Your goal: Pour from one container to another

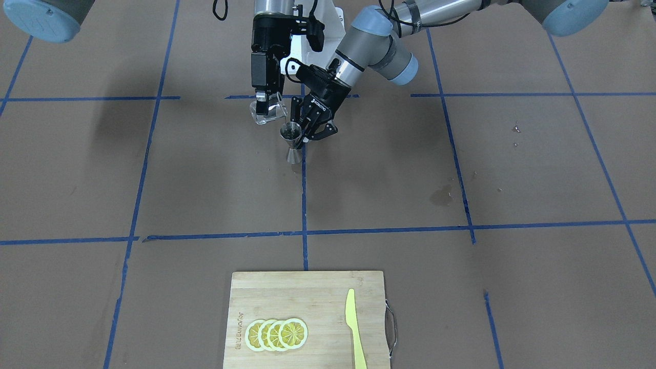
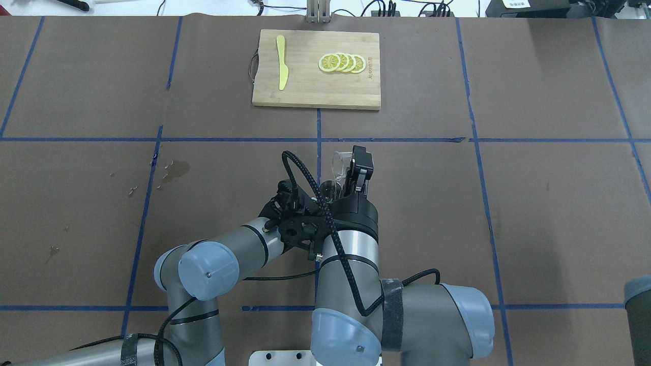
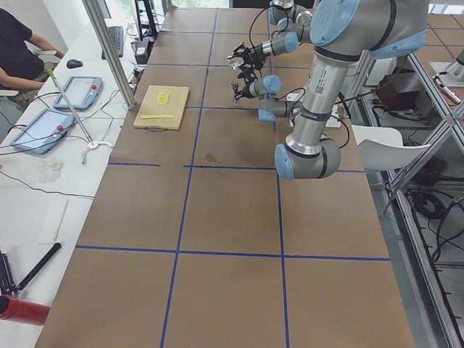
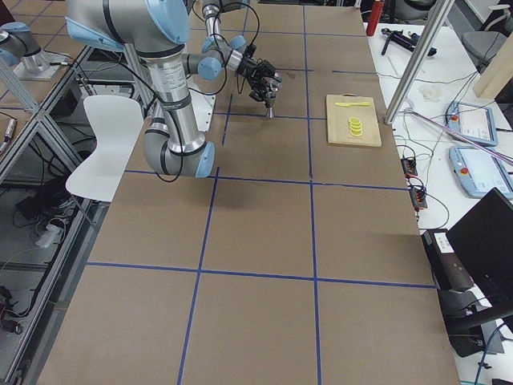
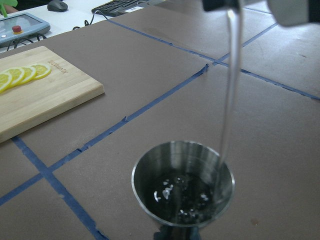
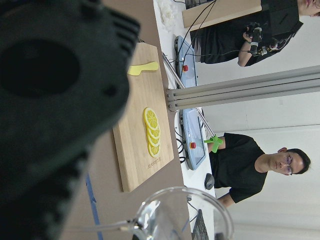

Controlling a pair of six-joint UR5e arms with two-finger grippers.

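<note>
"Where's the glass (image 1: 266, 116)?"

"Small, clear, tipped over in the right gripper (image 1: 264, 101), which clamps it. Its lip is above the steel hourglass jigger (image 1: 293, 154)."

"And the jigger?"

"The left gripper (image 1: 303, 134) clasps it. The left wrist view shows the thin stream (image 5: 229, 90) and liquid (image 5: 182, 196) pooled inside."

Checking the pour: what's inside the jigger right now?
A shallow pool of clear liquid lies in the jigger, and a thin stream falls in from the glass. Its bottom under the liquid is unclear.
</note>
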